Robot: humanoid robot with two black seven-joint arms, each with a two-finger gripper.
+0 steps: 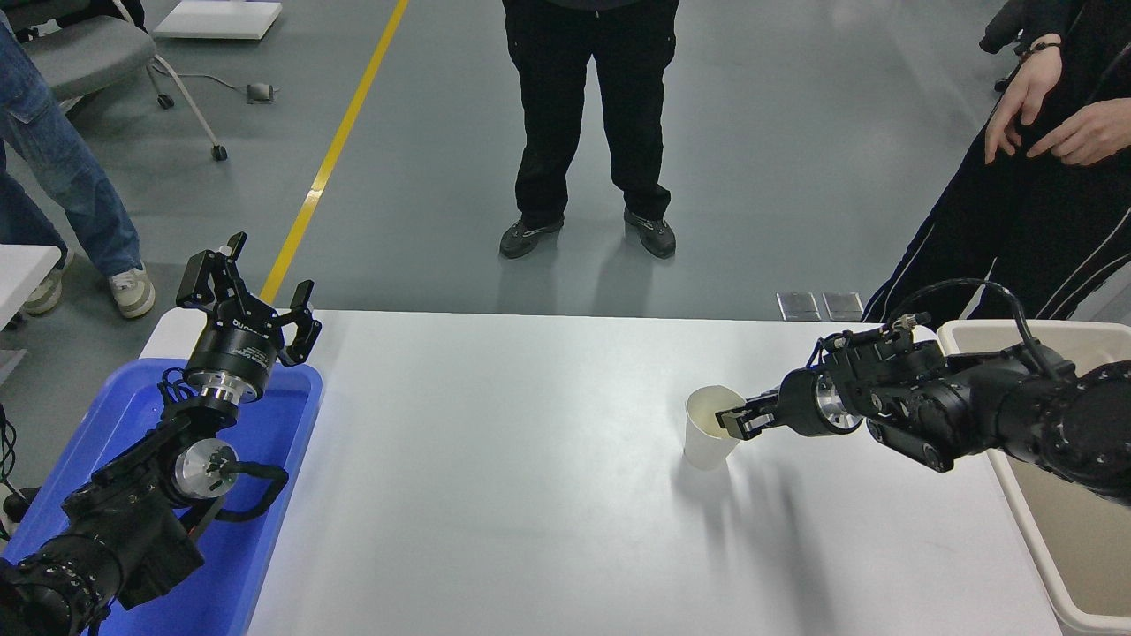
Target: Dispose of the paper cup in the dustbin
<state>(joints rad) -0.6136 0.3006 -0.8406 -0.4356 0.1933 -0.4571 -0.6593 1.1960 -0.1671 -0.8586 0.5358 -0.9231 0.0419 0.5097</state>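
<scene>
The paper cup [707,437], white with a cream inside, stands upright on the white table [495,459], right of the middle. My right gripper [738,422] comes in from the right and sits at the cup's right rim, its tip reaching over the rim into the cup's mouth. I cannot tell whether it grips the rim. The beige dustbin [1087,329] stands off the table's right edge, partly behind my right arm. My left gripper [265,274] is parked open and empty at the lower left.
A bright blue tray [256,530] lies under my left arm at the table's left end. A person in black [588,106] stands beyond the far edge. Another person's hands [1051,115] hang at the top right above the dustbin. A person in jeans [53,150] stands at the far left.
</scene>
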